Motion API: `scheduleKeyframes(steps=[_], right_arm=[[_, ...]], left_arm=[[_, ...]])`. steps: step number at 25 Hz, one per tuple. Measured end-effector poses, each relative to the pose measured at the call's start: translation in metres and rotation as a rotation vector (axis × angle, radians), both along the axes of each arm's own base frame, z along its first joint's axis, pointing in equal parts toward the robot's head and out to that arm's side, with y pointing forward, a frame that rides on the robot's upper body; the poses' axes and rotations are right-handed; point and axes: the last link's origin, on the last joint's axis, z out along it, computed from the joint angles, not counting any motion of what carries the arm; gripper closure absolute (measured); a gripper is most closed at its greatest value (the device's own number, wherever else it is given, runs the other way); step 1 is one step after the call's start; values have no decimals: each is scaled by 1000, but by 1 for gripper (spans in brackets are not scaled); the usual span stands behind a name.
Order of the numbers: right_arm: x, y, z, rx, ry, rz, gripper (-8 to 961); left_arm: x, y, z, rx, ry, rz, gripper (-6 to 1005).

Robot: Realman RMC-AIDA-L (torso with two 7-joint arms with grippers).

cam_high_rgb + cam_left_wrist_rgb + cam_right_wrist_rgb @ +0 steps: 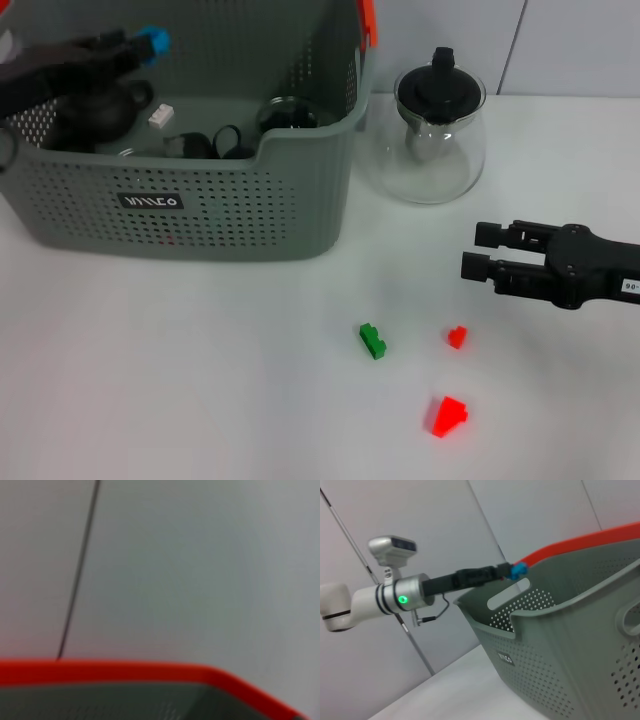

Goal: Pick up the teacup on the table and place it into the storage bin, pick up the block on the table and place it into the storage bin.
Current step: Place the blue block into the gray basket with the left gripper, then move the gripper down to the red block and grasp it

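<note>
The grey perforated storage bin [250, 215] fills the upper left of the head view. My left gripper [140, 45] hangs over the bin's far left corner, shut on a small blue block [153, 42]. The right wrist view shows that blue block [519, 570] at the tip of the left gripper [512, 571], above the bin [560, 645] rim. On the table lie a green block [373, 341], a small red block [457, 337] and a bigger red block [449, 416]. My right gripper [478, 251] hovers open and empty, right of and behind them. No teacup stands on the table.
A glass teapot with a black lid [432, 130] stands right of the bin. Inside the bin are a dark pot [95, 105], a round glass vessel [285, 112], black rings [215, 140] and a white piece [160, 117]. The orange-red handle [368, 22] [125, 670] crosses the bin's top.
</note>
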Motion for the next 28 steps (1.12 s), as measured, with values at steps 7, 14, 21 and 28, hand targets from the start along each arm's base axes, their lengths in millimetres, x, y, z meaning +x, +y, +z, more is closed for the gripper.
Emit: scheduleKeyframes(steps=[7,14,21,28], right_arm=[[-1,1,0,0,0,3,221],[-1,1,0,2,0,2,221],[0,1,0,2,0,2,222],[0,0,0,1,0,-1,222]], left_arm=[[8,4,3,-4,-56,20,516],[8,-36,33,71,-302,-130,320],[-14,-108,19,32,-269,-315,125],[-36,-161,-46,-89,7,-429,79]])
